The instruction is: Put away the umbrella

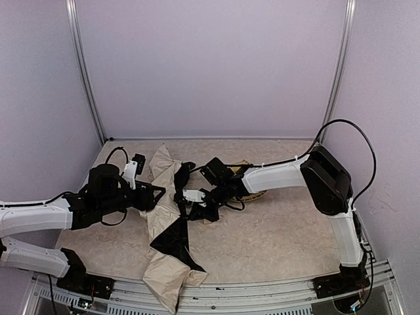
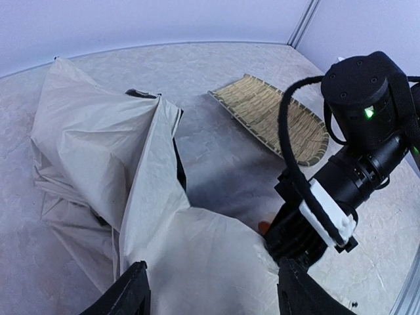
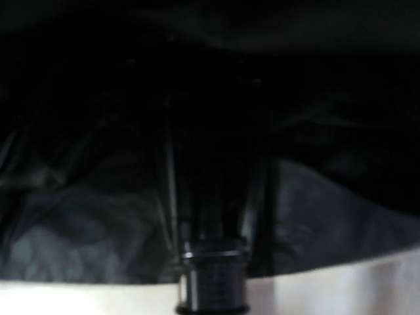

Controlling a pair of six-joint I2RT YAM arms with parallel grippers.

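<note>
Left wrist: left tool (image 2: pixel 213 292) gapes over umbrella (image 2: pixel 98 144); right tool (image 1: pixel 198 197) possibly gripping it.

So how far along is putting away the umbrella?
Early. Nothing looks done: the umbrella lies sprawled, its fabric loose across the table. In hand: the right pincer is pressed into it near the shaft, the left pincer open over a fold. Collapsing and stowing remain.
</note>
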